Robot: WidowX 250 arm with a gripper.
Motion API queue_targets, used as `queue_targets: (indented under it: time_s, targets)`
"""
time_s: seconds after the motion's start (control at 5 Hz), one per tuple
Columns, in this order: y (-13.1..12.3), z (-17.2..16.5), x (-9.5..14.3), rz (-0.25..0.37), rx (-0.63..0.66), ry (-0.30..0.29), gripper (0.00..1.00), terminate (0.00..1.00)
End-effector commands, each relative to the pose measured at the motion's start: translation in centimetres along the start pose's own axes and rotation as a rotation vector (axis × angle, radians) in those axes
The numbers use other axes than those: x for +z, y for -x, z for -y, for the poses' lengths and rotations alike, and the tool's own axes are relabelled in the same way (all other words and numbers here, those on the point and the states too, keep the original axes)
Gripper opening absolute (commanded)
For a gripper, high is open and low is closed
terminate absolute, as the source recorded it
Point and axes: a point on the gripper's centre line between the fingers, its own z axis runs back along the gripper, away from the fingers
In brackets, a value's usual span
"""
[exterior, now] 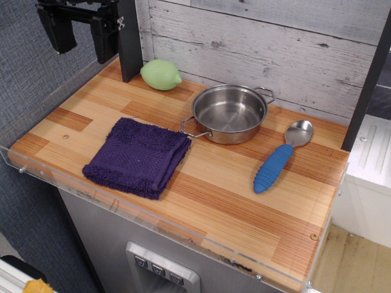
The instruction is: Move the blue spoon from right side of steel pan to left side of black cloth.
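Nearest the camera ran the clear plastic lip (159,227) along the front edge of the wooden counter (232,207), with a grey panel and a row of buttons (160,270) below it.

On the counter's near left lay the black cloth (137,157), a folded dark purple towel, roughly square, resting flat with one corner pointing toward the front edge. Its far right corner came just beside the pan's near wire handle; whether the two touched could not be told.

To the right, well apart from the cloth, lay the blue spoon (280,160). It rested flat on the wood at an angle, its thick ribbed blue handle toward the front and its shiny metal bowl toward the back right. The bowl lay just beside the right side of the steel pan (230,113), not touching it. The spoon was thus on the pan's right, with pan and cloth both between it and the counter's left end.

The pan stood upright behind the cloth and spoon, holding nothing, one loop handle toward the cloth and one toward the wall.

Farther back on the left sat a pale green lemon (160,74), close to a dark upright post (129,40) and the whitewashed plank wall (263,43).

At the top left corner, high above the counter, hung the gripper (79,32), its two black fingers parted and holding nothing, well apart from every object.
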Motion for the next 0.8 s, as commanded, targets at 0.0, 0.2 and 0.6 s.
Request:
queue_targets:
  time_s: [0.0,0.2,0.6]
  targets:
    - [0.0,0.0,0.0,0.0,0.0,0.0,1.0,0.0]
    - [-0.6,3.5,-0.4,0.005,-0.058,0.082,1.0,0.0]
    - [-0.7,11.6,-3.0,-0.015,-0.211,0.101,1.0,0.0]
